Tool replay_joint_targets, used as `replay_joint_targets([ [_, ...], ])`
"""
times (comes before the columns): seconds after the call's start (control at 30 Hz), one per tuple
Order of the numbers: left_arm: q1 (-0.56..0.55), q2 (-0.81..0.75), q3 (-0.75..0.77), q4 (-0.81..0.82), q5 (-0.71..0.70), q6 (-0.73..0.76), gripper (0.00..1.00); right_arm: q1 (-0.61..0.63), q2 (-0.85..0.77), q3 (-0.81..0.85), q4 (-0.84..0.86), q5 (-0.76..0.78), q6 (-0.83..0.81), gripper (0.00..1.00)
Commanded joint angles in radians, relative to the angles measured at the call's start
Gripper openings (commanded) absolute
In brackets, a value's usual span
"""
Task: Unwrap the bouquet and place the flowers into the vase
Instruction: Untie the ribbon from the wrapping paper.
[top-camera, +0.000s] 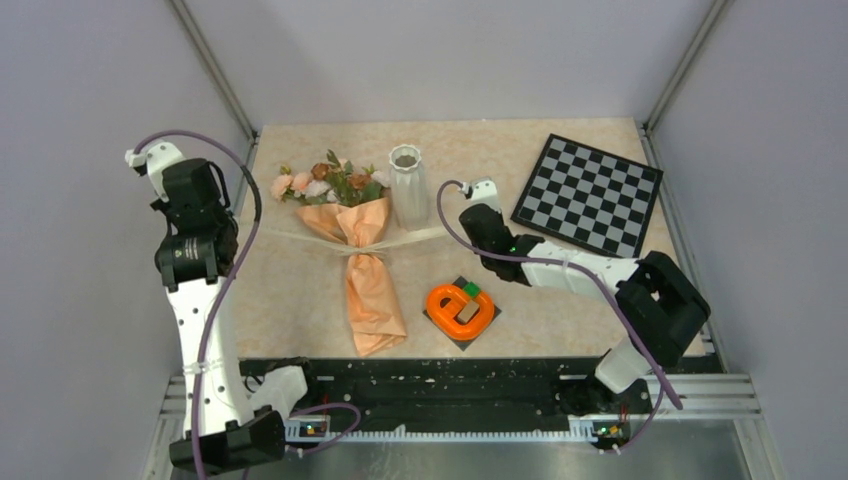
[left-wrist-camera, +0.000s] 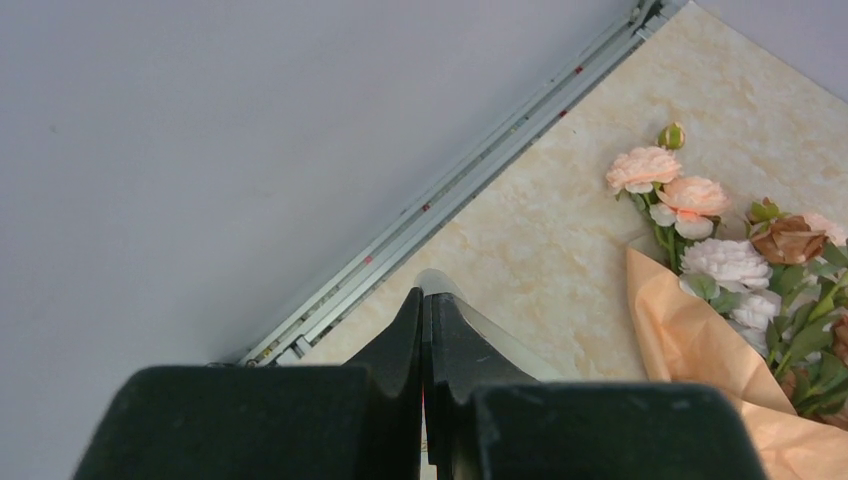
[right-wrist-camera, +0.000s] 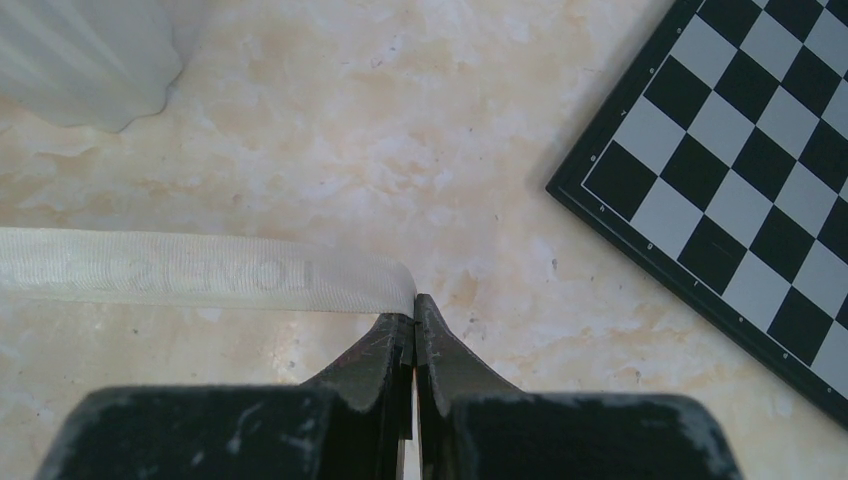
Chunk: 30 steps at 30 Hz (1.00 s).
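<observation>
Cream ribbon (top-camera: 410, 238) drawn taut: untying the bouquet (top-camera: 368, 270), which lies wrapped mid-worktop (top-camera: 290, 300).
Right pincer (right-wrist-camera: 414, 305), low beside the vase (top-camera: 408, 185), is clamped on one ribbon end; left pincer (left-wrist-camera: 422, 300), closed near the rail (left-wrist-camera: 450, 190), seems to pinch the other. Next: pull apart until the knot slips.

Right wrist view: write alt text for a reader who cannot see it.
The fingers of the right gripper are shut on the end of a cream ribbon that stretches left across the marbled table. The base of a white ribbed vase sits at the upper left, and a checkerboard lies at the right.
</observation>
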<state>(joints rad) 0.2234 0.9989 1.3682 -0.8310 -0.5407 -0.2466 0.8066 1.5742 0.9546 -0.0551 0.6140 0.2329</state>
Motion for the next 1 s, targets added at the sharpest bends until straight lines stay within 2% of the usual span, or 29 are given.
replay_joint_targets([
  [0.0,0.01,0.008,0.068,0.074,-0.085,0.044,0.0,-0.018,-0.045,-0.008,0.003,0.029,0.01,0.0],
  [0.3,0.012,0.025,0.109,0.119,-0.188,0.103,0.0,-0.028,-0.049,-0.008,0.0,0.036,-0.006,0.0],
  [0.5,0.018,0.024,0.084,0.157,-0.257,0.138,0.0,-0.046,-0.061,-0.006,-0.005,0.038,-0.026,0.0],
  [0.97,0.034,0.033,-0.007,0.189,-0.257,0.124,0.0,-0.108,-0.11,-0.035,-0.02,0.028,-0.042,0.0],
])
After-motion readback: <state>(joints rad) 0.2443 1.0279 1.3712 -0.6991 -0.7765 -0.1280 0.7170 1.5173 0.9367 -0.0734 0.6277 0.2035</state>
